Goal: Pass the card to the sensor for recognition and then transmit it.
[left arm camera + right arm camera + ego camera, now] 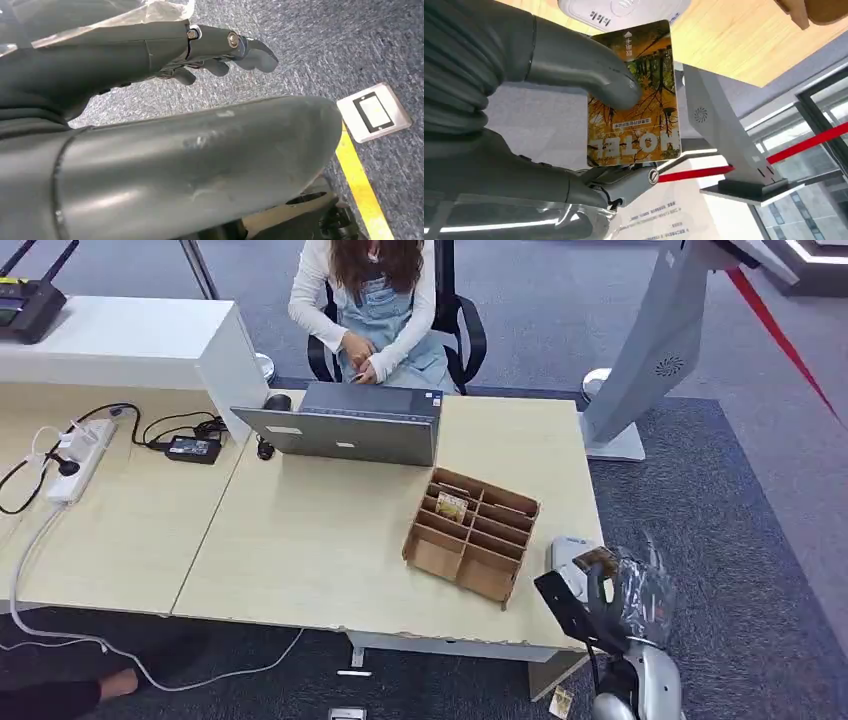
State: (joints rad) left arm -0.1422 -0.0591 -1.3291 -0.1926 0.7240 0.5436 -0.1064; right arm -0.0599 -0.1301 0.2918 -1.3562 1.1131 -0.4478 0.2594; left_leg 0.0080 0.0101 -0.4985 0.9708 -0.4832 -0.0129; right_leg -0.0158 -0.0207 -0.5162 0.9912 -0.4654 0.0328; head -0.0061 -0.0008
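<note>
Pinching the card (634, 95) between thick thumb and dark fingers (624, 182) of the right hand (600, 585), holding it flat-faced with its long axis running out from the fingers toward the white sensor (624, 10), lying just beyond the card's free end at the table's (320, 540) near right corner. Showing autumn-tree print and the word HOTEL. Hanging over carpet, the left hand (220, 47), loosely extended, gripping nothing.

Glossy card (634, 95); matt wood-grain table (330, 540); rough carpet (320, 45).
</note>
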